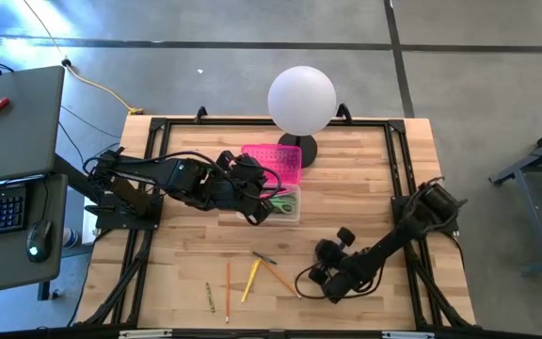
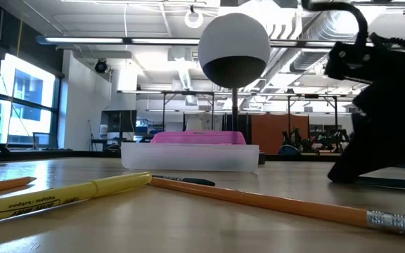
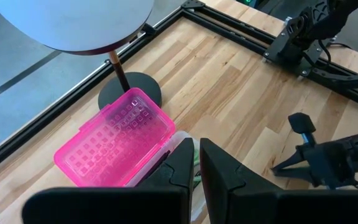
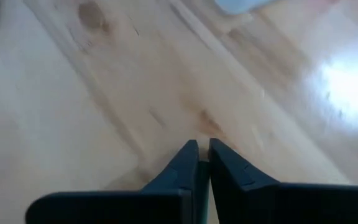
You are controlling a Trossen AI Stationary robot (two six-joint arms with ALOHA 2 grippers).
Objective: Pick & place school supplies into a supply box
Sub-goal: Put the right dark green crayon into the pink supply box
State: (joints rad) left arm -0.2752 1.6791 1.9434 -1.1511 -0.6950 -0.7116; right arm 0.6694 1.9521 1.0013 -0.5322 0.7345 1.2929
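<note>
Hot-pink and dotted, the lid of the pencil case (image 1: pixel 273 162) lies open toward the far edge of the counter (image 1: pixel 365 179), just in front of the white globe lamp (image 1: pixel 301 100); its clear base (image 1: pixel 288 207) holds green-handled scissors (image 1: pixel 281 201). The left hand (image 1: pixel 254 215) hangs over that base, fingers (image 3: pixel 219 171) nearly together with only a narrow gap, nothing visibly between them. The right hand (image 1: pixel 320 280) is low near the counter's front edge, right of centre, fingers (image 4: pixel 229 168) clenched almost shut over bare wood, gripping something thin and dark green. Near the front edge lie a yellow pen (image 1: pixel 250 280), orange pencils (image 1: pixel 278 275), a thin orange one (image 1: pixel 227 292) and a green one (image 1: pixel 209 298).
</note>
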